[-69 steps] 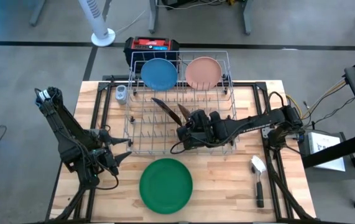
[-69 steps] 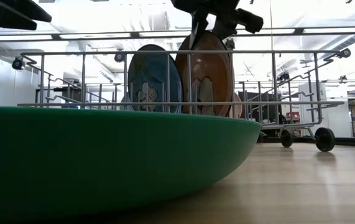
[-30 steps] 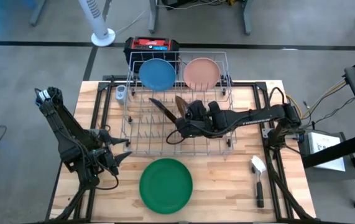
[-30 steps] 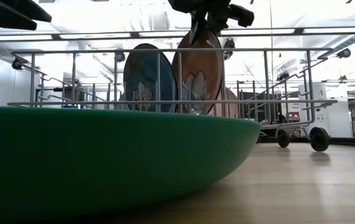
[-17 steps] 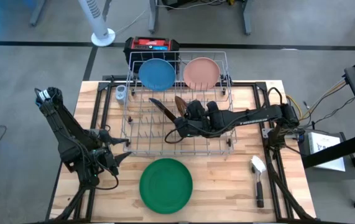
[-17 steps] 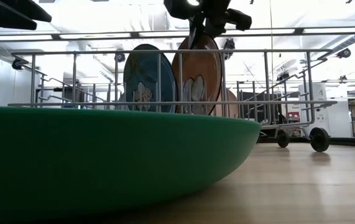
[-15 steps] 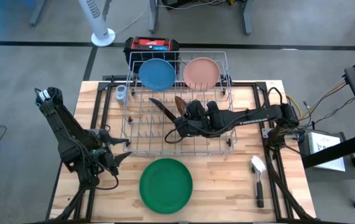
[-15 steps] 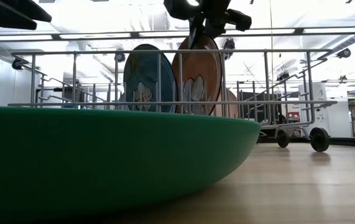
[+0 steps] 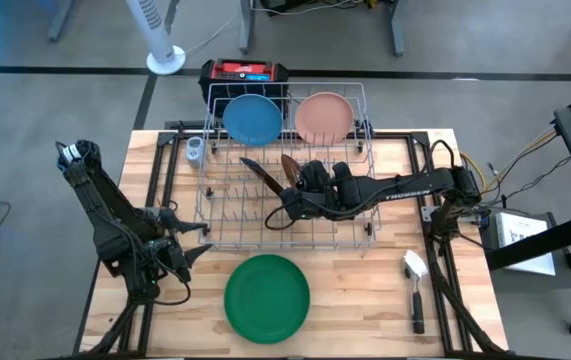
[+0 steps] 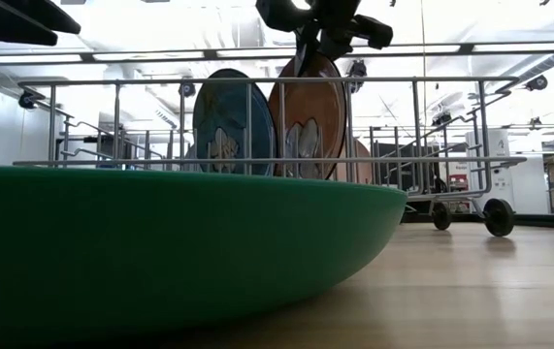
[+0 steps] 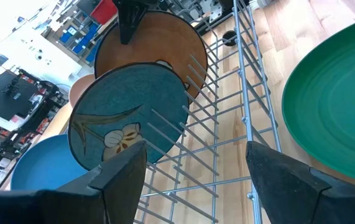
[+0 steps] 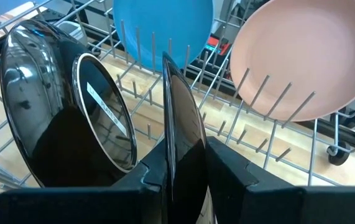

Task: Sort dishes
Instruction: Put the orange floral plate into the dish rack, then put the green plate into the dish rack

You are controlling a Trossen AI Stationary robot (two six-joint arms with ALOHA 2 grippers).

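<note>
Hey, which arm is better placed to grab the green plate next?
Left. The left gripper waits open beside the green plate, with nothing in it, while the right gripper is over the wire rack, shut on an orange-brown plate.

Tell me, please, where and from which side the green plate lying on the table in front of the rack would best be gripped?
Probably at its rim. The green plate lies flat on the table, and the low view shows its edge curving up clear of the wood, so a finger could slip under. The left gripper, open and idle beside it, could come in low from that side and pinch the near rim.
</note>
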